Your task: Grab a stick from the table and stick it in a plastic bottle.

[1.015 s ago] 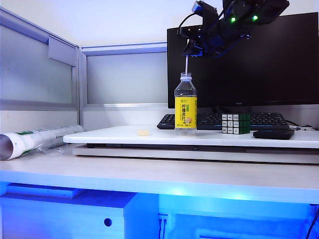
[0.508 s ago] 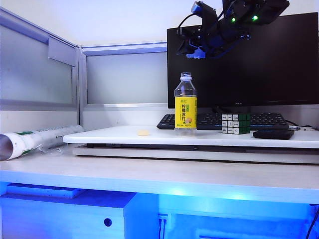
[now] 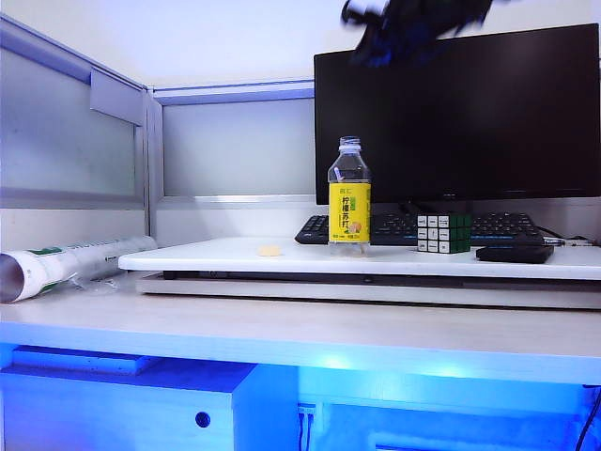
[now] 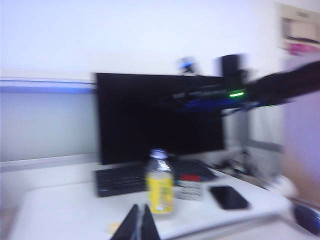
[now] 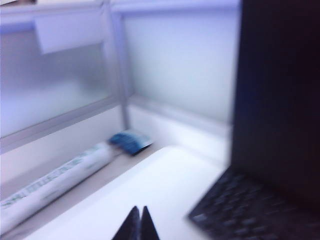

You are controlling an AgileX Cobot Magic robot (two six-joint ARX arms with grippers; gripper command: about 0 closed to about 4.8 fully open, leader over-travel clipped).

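The plastic bottle [image 3: 349, 197], clear with a yellow label, stands upright on the raised white board of the table [image 3: 235, 256]. It also shows in the left wrist view as the bottle [image 4: 160, 187]. I cannot make out the stick in any view. My right gripper [image 5: 138, 210] is shut with nothing between its fingers. Its arm [image 3: 413, 21] is a dark blur high above the bottle, at the top edge of the exterior view. My left gripper [image 4: 140, 207] is shut and empty, well short of the bottle and pointing toward it.
A black monitor [image 3: 460, 113] and keyboard [image 3: 394, 227] stand behind the bottle. A Rubik's cube [image 3: 444, 233] and a black phone [image 3: 515, 253] lie to its right, and a small yellowish lump [image 3: 269, 250] to its left. A white rolled tube [image 3: 66, 263] lies far left.
A second ago the right gripper held the stick upright over the bottle's mouth. The stick then left the gripper and no longer shows, and the arm has risen away, blurred.
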